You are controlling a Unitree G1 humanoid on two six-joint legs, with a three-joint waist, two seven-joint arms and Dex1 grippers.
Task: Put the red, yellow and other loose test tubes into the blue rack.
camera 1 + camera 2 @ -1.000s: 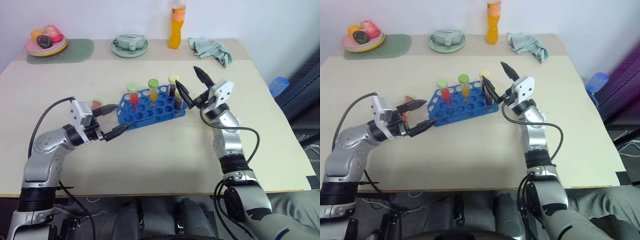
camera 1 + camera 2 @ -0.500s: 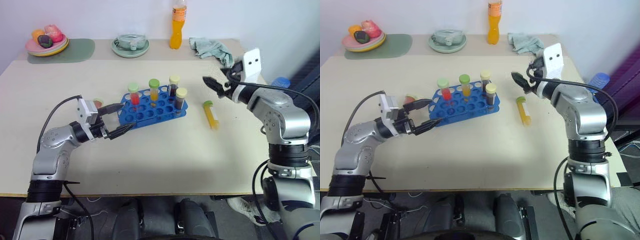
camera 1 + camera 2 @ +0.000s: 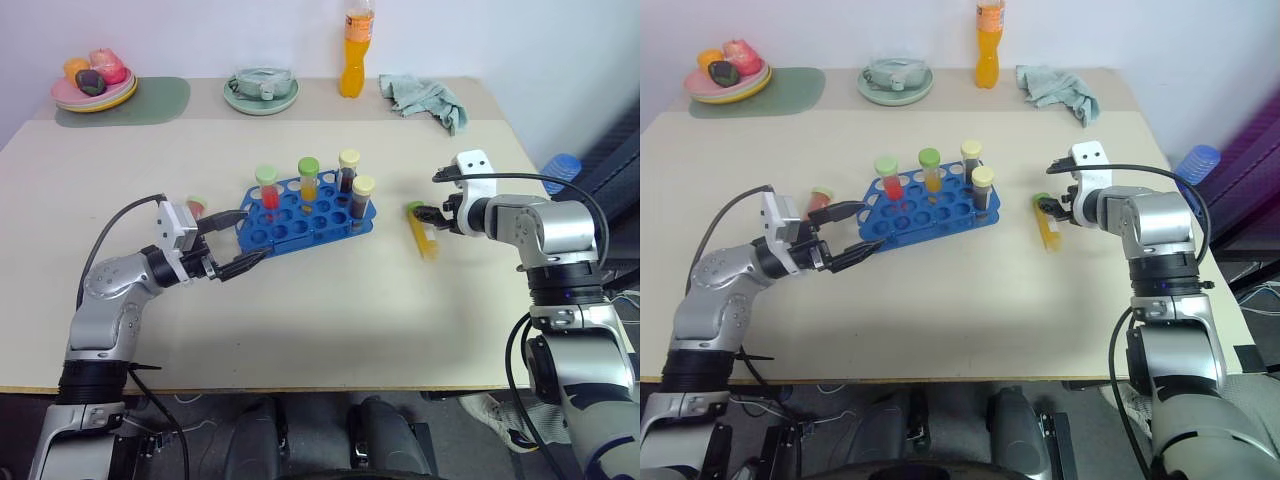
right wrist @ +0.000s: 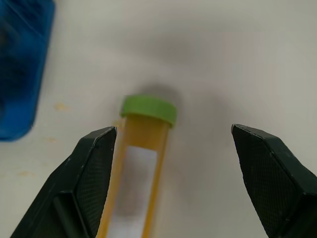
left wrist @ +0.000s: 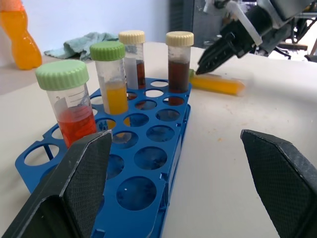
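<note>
The blue rack [image 3: 305,212] stands mid-table and holds a red tube [image 3: 267,186], a yellow tube [image 3: 307,178] and two dark, cream-capped tubes [image 3: 355,185], all upright. A loose yellow tube with a green cap [image 3: 422,230] lies flat on the table right of the rack. My right gripper [image 3: 428,196] hangs open just over its cap end, tilted down, its fingers astride the cap [image 4: 148,109] without touching it. At the rack's left end my left gripper [image 3: 250,235] is level, open and empty. Behind that gripper lies a red loose tube [image 3: 195,207].
Along the table's far edge stand an orange bottle [image 3: 351,50], a crumpled green cloth [image 3: 425,98], a green plate with a cup [image 3: 260,92] and a fruit plate [image 3: 92,85] on a mat. A blue object [image 3: 560,170] sits beyond the table's right edge.
My right gripper left the rack's right end, swung out to the right, then came down and tipped over the lying yellow tube. The left gripper has stayed in place.
</note>
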